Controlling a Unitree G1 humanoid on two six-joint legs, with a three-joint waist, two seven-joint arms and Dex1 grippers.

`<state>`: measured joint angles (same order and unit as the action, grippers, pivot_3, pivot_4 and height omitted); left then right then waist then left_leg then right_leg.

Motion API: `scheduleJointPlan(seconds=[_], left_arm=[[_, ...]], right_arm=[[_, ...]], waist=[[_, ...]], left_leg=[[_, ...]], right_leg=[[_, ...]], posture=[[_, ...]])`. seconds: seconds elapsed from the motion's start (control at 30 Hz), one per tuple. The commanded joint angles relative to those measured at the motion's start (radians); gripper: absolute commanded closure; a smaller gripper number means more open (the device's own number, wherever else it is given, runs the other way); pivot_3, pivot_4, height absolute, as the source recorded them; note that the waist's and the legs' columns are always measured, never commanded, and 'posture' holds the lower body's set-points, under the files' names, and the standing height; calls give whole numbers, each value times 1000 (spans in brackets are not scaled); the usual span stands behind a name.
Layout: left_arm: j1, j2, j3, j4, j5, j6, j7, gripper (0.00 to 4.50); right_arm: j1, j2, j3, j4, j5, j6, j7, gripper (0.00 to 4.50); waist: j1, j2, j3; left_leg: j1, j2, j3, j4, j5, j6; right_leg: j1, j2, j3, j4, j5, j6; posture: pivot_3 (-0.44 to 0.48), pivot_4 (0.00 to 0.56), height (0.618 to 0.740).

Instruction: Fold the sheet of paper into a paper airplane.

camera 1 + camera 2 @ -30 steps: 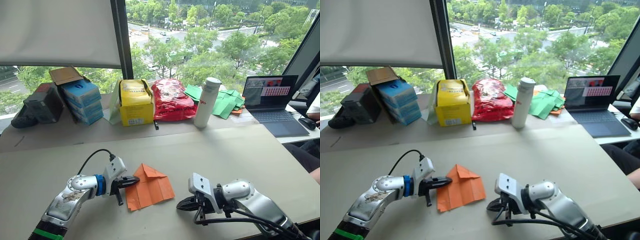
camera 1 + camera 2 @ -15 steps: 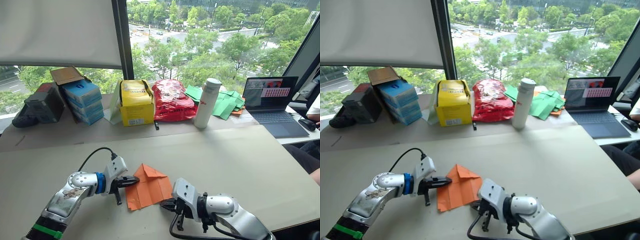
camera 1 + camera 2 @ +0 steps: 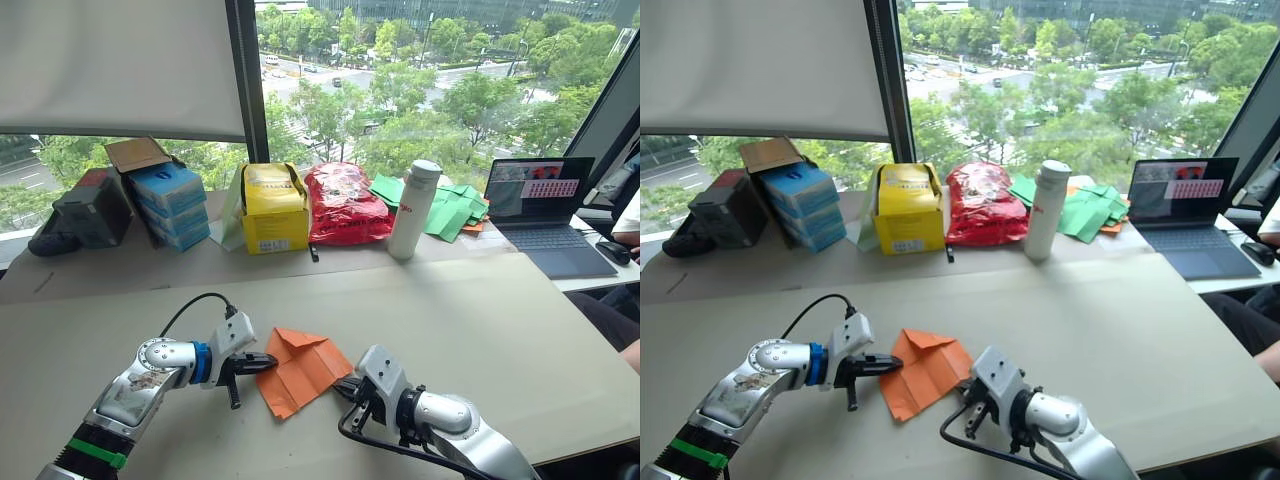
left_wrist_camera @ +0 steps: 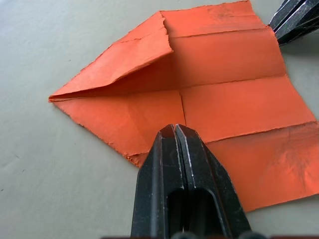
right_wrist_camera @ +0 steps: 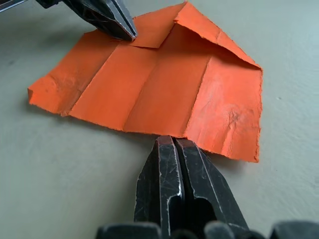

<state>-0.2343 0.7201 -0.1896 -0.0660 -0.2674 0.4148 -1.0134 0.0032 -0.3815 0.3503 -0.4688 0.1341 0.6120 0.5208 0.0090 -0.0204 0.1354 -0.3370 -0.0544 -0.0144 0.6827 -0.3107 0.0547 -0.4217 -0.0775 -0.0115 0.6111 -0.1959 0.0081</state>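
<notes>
1. The paper (image 3: 300,366) lies flat on the desk (image 3: 480,310) near its front edge, between the two pincers. It is orange, creased in parallel strips, with one end folded into a point and a raised flap.
2. The left pincer (image 4: 175,130) is clenched, fingers pressed together with nothing between them. Its tip rests on the paper just inside the edge, at the paper's 9 o'clock in the head views.
3. The right pincer (image 5: 173,142) is also clenched and empty. Its tip sits at the paper's edge, at about 4 o'clock; touching or just short, I cannot tell.
4. Along the far side of the desk, by the window, from 10 to 2 o'clock: a dark case (image 3: 88,205), a stack of blue boxes (image 3: 166,200) with an open cardboard flap on top, a yellow box (image 3: 272,208) with its top open, contents not visible, a red bag (image 3: 345,201), a white bottle (image 3: 413,208) standing upright, a loose pile of green sheets (image 3: 452,206) and an open laptop (image 3: 545,205).
</notes>
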Motion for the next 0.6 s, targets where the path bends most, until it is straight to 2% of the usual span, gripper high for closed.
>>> scheduleJointPlan(seconds=[0.03, 0.33, 0.6], left_arm=[[25, 8, -33, 29, 46, 21, 3, 4456], [29, 10, -23, 26, 44, 21, 14, 4456], [27, 17, -1, 24, 42, 22, 19, 4456]], right_arm=[[13, 16, -49, 64, -4, -37, -36, 4500], [-6, 95, -109, 191, 11, -156, -50, 4500], [-106, 157, -93, 269, 77, -213, 49, 4500]], waist=[[0, 0, 0], [-1, 0, 0], [-10, 0, 0]], left_leg=[[0, 0, 0, 0, 0, 0], [0, 0, 0, 0, 0, 0], [0, 0, 0, 0, 0, 0]], right_leg=[[0, 0, 0, 0, 0, 0], [0, 0, 0, 0, 1, -1], [0, 0, 1, 1, 1, -1]], posture=[[0, 150, 740], [0, 150, 740], [0, 150, 740]])
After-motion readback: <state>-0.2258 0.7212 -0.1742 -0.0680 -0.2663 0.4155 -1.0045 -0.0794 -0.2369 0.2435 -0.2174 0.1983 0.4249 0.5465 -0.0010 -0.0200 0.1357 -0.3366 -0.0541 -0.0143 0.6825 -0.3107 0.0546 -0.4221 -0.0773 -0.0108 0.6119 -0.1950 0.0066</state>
